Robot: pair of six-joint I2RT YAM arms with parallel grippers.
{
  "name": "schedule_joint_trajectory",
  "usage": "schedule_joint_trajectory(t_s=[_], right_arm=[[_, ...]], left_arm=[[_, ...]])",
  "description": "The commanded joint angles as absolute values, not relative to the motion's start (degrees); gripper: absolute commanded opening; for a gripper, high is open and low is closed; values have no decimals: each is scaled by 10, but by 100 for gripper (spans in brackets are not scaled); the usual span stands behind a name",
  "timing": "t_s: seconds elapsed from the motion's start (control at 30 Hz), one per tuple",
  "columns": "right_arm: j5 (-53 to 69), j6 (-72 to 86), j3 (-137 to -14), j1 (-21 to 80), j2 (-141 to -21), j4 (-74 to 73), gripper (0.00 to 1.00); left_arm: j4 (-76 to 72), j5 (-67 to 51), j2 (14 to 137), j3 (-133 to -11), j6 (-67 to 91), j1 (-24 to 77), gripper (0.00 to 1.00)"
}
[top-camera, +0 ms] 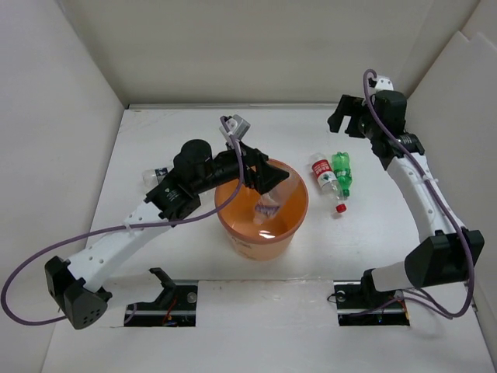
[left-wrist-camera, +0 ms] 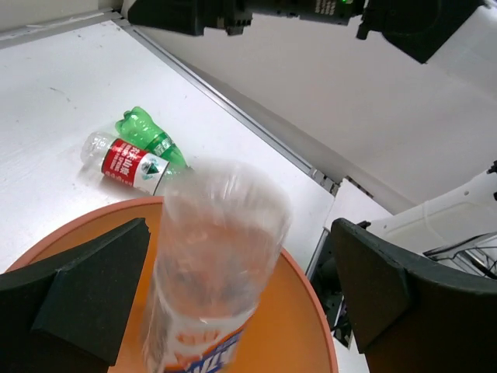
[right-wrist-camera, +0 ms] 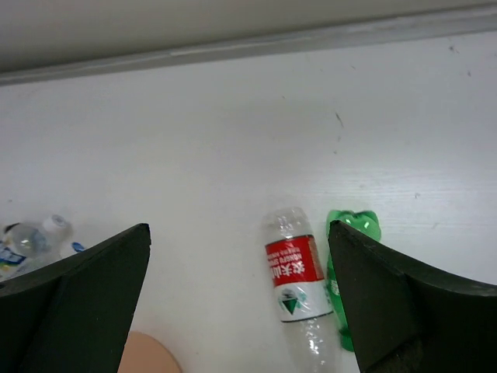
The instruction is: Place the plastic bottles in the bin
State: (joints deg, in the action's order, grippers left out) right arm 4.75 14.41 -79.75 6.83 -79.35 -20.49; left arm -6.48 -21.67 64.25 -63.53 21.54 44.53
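The orange bin [top-camera: 235,229] stands mid-table. My left gripper [top-camera: 272,176] is open above it. A clear bottle with a blue-white label [left-wrist-camera: 210,264] hangs blurred between the fingers, touching neither, over the bin's inside [left-wrist-camera: 307,311]; it also shows in the top view [top-camera: 269,207]. A red-labelled bottle [top-camera: 324,179] and a green bottle [top-camera: 342,172] lie side by side right of the bin. My right gripper [top-camera: 349,116] is open and empty at the far right, high above them; they show in its view, red-labelled [right-wrist-camera: 295,268] and green [right-wrist-camera: 353,224].
Another clear bottle [top-camera: 155,176] lies left of the bin, partly behind my left arm, and shows in the right wrist view [right-wrist-camera: 31,237]. White walls enclose the table on the left, back and right.
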Motion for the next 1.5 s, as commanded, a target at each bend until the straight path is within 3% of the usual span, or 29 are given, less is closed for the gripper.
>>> schedule_joint_trajectory(t_s=[0.0, 0.17, 0.43, 0.9, 1.03, 1.07, 1.13, 1.17, 1.2, 1.27, 1.4, 1.47], right_arm=[[-14, 120, -788, 56, -809, -235, 100], [-25, 120, -782, 28, -875, -250, 100], [-21, 108, -752, 17, -959, -241, 99], [-28, 103, -784, 0, -1087, -242, 95], [-12, 98, -814, -6, -1119, -248, 80], [-12, 98, -820, -12, -1119, -248, 69], [-6, 98, -820, -12, -1124, -248, 57], [-1, 98, -820, -18, -1124, -248, 41], [-1, 98, -825, -18, -1119, -248, 32], [-7, 98, -838, -18, -1108, -248, 17], [-7, 98, -881, -18, -1067, -267, 0], [16, 98, -910, -18, -1029, -281, 0]], left_arm=[[-84, -209, 613, -632, 212, 445, 99], [-78, -202, 600, -638, 219, 445, 99], [94, 36, 638, -774, 267, 445, 99], [130, 56, 652, -810, 272, 445, 99], [130, 56, 647, -817, 266, 445, 99], [135, 56, 647, -817, 266, 445, 99], [135, 56, 642, -817, 266, 445, 99], [135, 56, 642, -817, 261, 445, 99], [135, 56, 642, -817, 261, 445, 99], [129, 40, 648, -817, 255, 445, 99], [108, -16, 693, -830, 237, 445, 99], [95, -62, 732, -857, 232, 445, 99]])
